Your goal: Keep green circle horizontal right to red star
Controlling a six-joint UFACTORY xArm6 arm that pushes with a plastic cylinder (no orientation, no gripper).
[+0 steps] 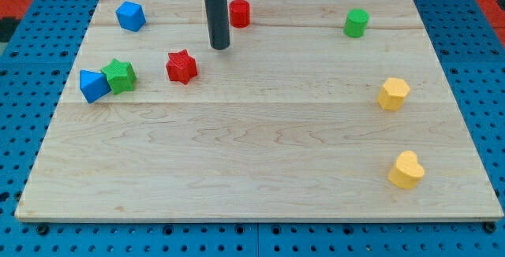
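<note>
The green circle (357,22) stands near the board's top right. The red star (181,66) lies left of centre in the upper half, far to the left of the green circle and lower in the view. My tip (220,46) is at the end of the dark rod, just up and right of the red star, not touching it. It is far left of the green circle.
A red circle (239,13) stands just up and right of the rod. A blue block (130,16) sits top left. A green star (119,76) touches a blue block (94,85) at the left. Two yellow blocks (393,93) (406,170) lie at the right. The wooden board (260,170) rests on a blue pegboard.
</note>
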